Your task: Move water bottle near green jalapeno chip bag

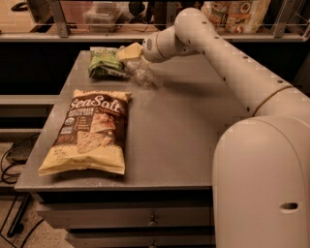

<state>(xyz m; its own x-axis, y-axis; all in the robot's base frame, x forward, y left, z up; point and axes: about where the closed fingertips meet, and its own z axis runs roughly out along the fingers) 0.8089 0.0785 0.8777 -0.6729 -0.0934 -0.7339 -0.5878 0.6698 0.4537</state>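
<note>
The water bottle (143,74), clear and crinkled, is at the far middle of the grey table (184,131), just right of the green jalapeno chip bag (103,63). The bag lies flat at the far left corner. My gripper (129,52) is over the bottle's upper end, between the bottle and the bag, right at the bag's right edge. The bottle's cap and label are hidden by the gripper. I cannot tell whether the gripper touches the bottle.
A large tan-and-brown "Sea Salt" chip bag (90,131) lies flat on the front left of the table. My arm (227,63) reaches across the far right side. A shelf rail with packages (237,14) runs behind the table. Drawers (126,218) sit under the front edge.
</note>
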